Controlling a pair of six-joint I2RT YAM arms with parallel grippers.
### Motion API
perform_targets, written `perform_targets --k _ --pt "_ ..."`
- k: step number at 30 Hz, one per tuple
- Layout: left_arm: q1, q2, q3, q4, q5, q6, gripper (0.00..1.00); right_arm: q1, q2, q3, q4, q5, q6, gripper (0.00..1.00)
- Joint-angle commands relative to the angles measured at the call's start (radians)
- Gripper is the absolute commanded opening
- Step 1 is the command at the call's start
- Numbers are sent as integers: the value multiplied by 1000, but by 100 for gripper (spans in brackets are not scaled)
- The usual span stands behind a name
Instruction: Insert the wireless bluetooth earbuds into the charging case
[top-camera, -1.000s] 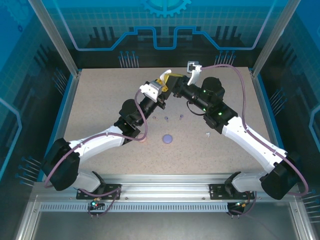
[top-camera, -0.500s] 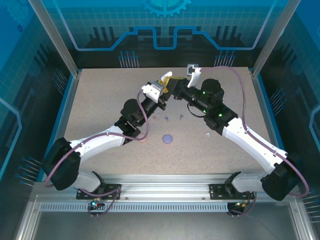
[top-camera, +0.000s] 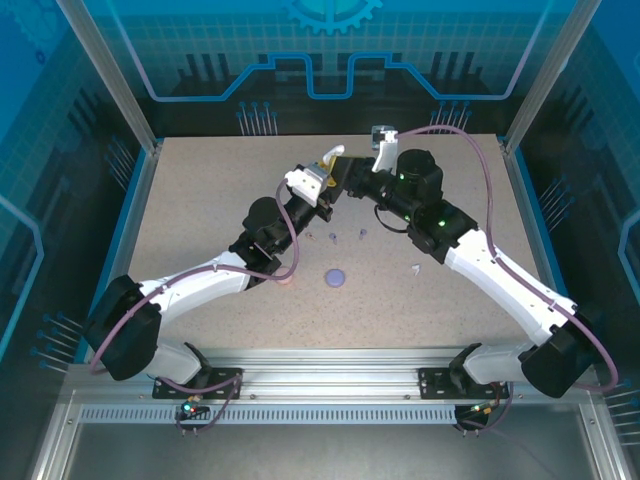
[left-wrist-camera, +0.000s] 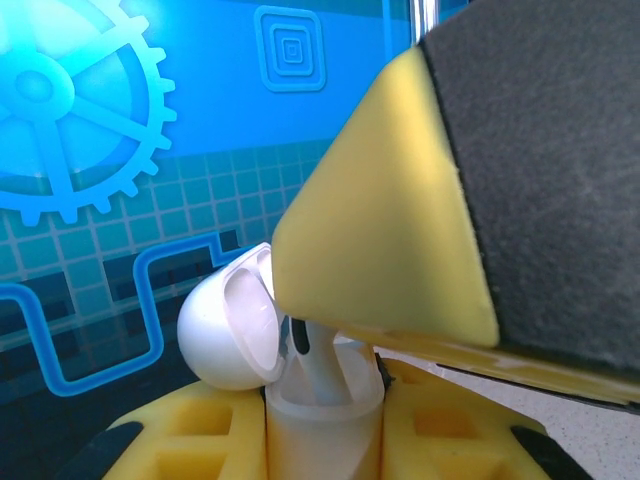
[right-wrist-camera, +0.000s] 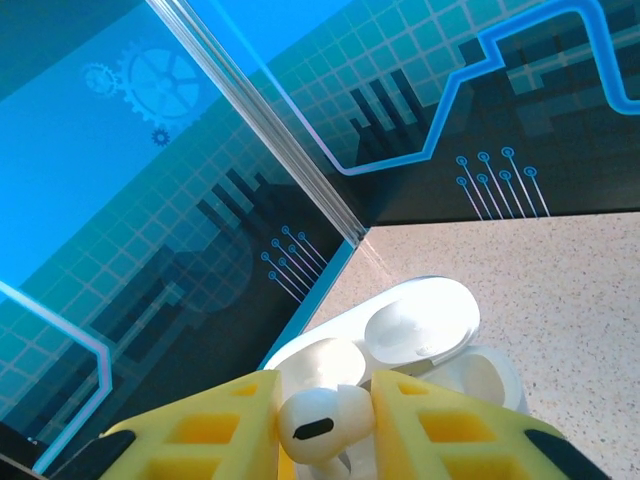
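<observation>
Above the far middle of the bench, the left hand pinches the open white charging case. The right hand grips a white earbud, whose stem seems to sit in the case's well.

Colour rundown for you: your case is plain glossy white, lid and body. The earbud is white too, with a small dark slot. The pads on your right gripper and left gripper are bright yellow, black behind. The table is speckled beige, with a flat purple disc and a pinkish bit on it. The walls are blue with a grid, pale line tracing and a gear motif. The arms are white and black, the cables purple.
</observation>
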Motion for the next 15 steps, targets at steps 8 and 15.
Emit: perform_targets --k 8,15 --pt "-12 -48 30 97 21 -5 0 5 44 59 -137 44 26 38" --pt "-11 -58 11 95 14 -14 0 -9 10 86 -154 42 33 63"
